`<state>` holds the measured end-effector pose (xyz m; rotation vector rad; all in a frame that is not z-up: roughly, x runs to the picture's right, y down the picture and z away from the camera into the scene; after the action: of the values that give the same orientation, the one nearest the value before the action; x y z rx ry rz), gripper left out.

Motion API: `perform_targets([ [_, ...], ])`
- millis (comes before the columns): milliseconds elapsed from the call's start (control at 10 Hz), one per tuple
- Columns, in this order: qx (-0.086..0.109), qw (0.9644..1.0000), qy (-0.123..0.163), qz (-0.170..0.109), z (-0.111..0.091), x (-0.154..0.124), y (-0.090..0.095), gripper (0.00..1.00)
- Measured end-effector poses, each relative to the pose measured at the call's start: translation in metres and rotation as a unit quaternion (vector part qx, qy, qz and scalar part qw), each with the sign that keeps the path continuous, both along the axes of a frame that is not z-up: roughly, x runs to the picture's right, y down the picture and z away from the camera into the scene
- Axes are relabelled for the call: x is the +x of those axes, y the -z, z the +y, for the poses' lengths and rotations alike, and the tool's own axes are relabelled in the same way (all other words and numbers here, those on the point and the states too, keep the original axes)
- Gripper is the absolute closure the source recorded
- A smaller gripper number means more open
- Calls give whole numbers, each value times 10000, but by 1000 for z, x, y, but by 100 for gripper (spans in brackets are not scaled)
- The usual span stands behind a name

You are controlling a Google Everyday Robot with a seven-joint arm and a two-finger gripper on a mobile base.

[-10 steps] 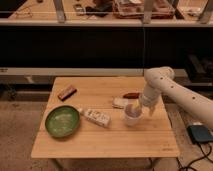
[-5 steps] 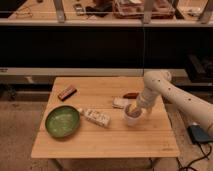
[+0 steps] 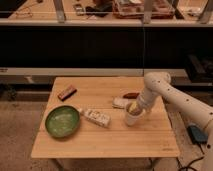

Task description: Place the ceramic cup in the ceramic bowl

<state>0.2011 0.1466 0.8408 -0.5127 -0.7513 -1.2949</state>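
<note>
The ceramic cup [image 3: 132,119], small and white, stands upright on the wooden table [image 3: 105,142], right of centre. My gripper [image 3: 134,110] comes down from the right and sits right at the cup's rim, open, with its tips hidden at the cup's mouth. The cup rests on the table. The ceramic bowl [image 3: 63,121], wide, glossy and green, lies near the table's left front, well to the left of the cup and gripper.
A white patterned packet [image 3: 97,117] lies between bowl and cup. A brown bar [image 3: 67,92] sits at the back left. A small reddish item [image 3: 131,95] and a white item [image 3: 120,103] lie just behind the cup. Dark shelving stands behind the table.
The arm has shifted slightly left and down, bringing the gripper closer onto the cup. The cup, bowl and other items have not moved.
</note>
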Motion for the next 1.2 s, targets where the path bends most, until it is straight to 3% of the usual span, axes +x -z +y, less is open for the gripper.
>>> perform_targets([
  [100, -12, 10000, 19, 10, 0, -1, -3, 35],
  [300, -27, 10000, -26, 42, 0, 2, -7, 47],
  [500, -29, 9999, -99, 56, -2, 2, -9, 65],
  [600, 12, 9999, -132, 35, -8, 1, -6, 79],
  [800, 175, 9998, -103, 47, -19, -1, -1, 96],
  [900, 342, 9993, -25, 126, -29, 0, 3, 100],
  [1200, 697, 9967, 173, 380, -55, -4, 22, 100],
])
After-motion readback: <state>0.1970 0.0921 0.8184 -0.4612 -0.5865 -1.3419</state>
